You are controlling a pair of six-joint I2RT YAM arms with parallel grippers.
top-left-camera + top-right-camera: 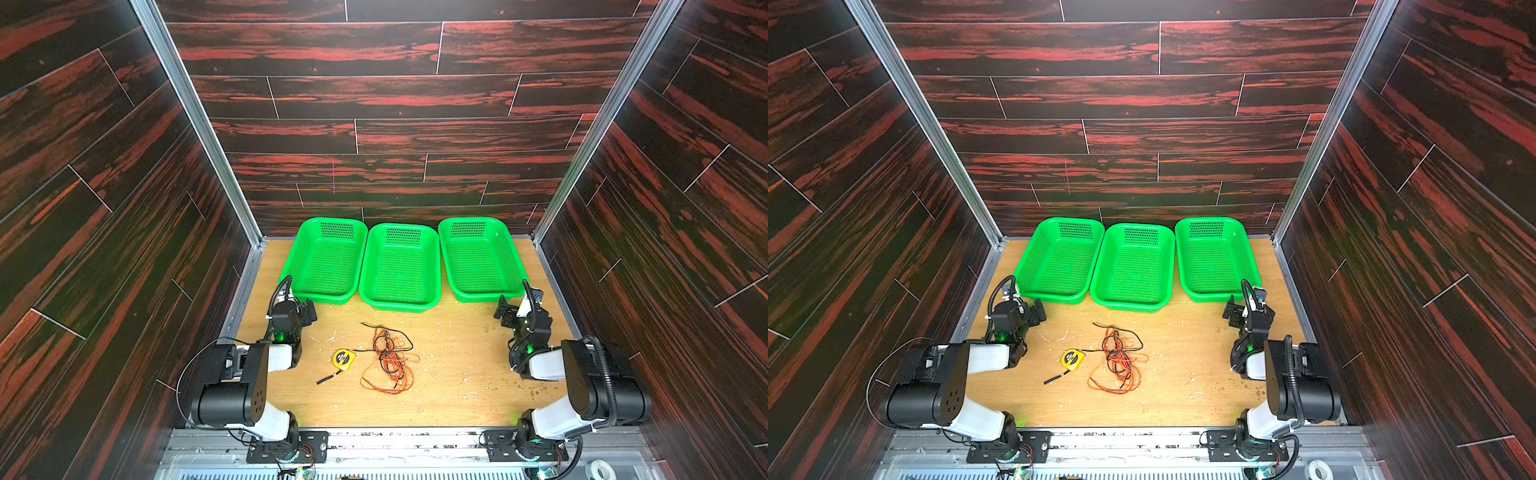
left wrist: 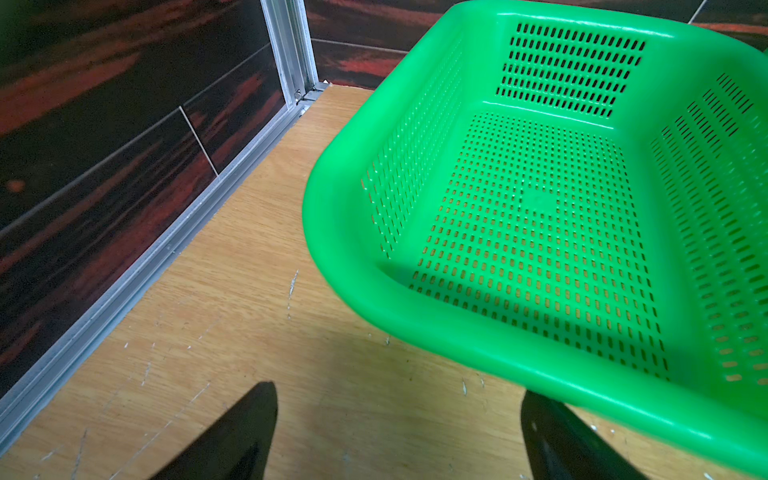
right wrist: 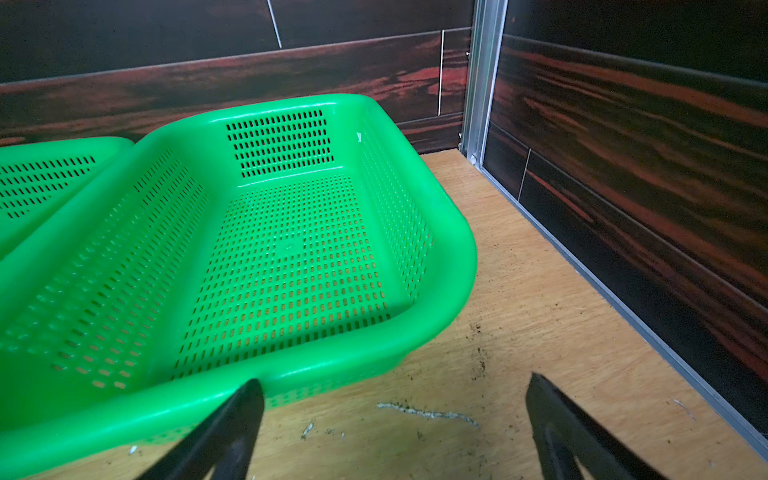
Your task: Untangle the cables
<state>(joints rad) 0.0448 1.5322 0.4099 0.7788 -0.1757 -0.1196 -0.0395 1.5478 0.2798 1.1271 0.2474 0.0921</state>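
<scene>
Both grippers wide and holding nothing, cables untouched mid-desk.

My left gripper [image 1: 309,311] and right gripper [image 1: 502,309] hang near the desk's far edge, each by a basket's near rim, with the jaws spread. The cables [image 1: 388,359], black, orange and red knotted together, lie in one pile between my arms and back toward the near edge from both grippers. The pile's long axis runs far edge to near edge. I judge the left gripper slightly nearer to it. A yellow tape measure [image 1: 344,358] and a short black stick [image 1: 328,378] sit just beside the pile on the left-arm side. The left basket [image 1: 328,220], middle basket [image 1: 401,226] and right basket [image 1: 469,219] line the far edge, all empty. Untangling has not yet begun.
</scene>
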